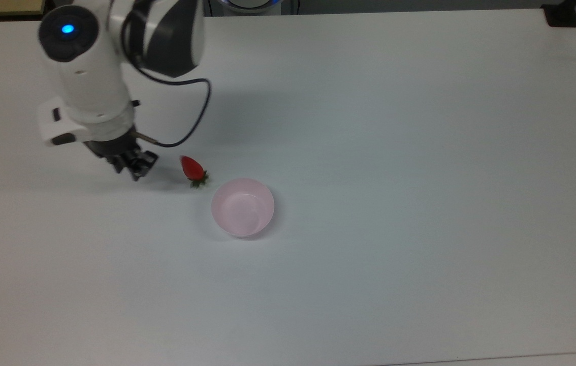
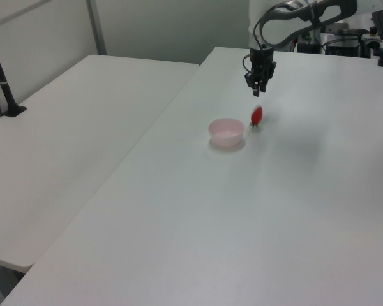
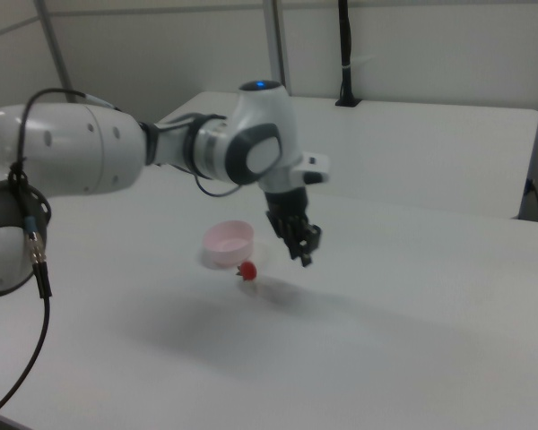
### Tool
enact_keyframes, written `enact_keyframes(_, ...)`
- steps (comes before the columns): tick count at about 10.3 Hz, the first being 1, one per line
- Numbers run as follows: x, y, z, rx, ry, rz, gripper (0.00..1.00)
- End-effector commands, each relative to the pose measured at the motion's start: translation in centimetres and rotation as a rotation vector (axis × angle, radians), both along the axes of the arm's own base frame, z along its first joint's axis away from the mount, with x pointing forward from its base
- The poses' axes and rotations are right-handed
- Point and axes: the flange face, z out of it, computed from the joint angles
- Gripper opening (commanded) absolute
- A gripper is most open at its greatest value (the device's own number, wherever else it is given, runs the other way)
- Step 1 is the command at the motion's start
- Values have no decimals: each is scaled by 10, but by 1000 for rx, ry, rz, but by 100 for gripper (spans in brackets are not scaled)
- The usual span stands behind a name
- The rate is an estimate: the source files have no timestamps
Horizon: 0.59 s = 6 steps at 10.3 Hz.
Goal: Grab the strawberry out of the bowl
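The red strawberry [image 1: 192, 168] with its green cap is out of the pale pink bowl [image 1: 243, 207], just beyond the bowl's upper left rim in the top view. It looks slightly blurred and rests on or just above the table. The bowl has nothing in it. My gripper [image 1: 135, 168] hangs above the table to the top view's left of the strawberry, apart from it and holding nothing. In the left view the strawberry [image 2: 256, 116] is to the right of the bowl [image 2: 226, 131], below the gripper [image 2: 257, 89]. In the right view the strawberry [image 3: 247, 270] lies between bowl [image 3: 229, 242] and gripper [image 3: 303, 253].
The white table [image 1: 394, 152] stretches wide around the bowl. A black cable [image 1: 196, 122] loops from the wrist. A second white table [image 2: 70, 127] stands at the left view's left, with a black post [image 2: 3, 83] on it.
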Motion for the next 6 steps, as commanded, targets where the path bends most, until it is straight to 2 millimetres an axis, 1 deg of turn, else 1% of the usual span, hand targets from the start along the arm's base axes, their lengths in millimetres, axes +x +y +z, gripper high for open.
enact_keyframes(1, -5, -21, -3, -20, -17, 16, 43)
enact_keyframes(2, -7, -16, 7, -19, -16, 18, 48)
enact_keyframes(3, -12, -8, 22, -11, 2, 24, 62)
enact_keyframes(4, -16, 6, 41, -10, 17, 39, 75)
enact_keyframes(5, -18, 32, 63, -18, 17, 77, 98)
enact_keyframes(6, -23, 56, 85, -22, 22, 108, 100)
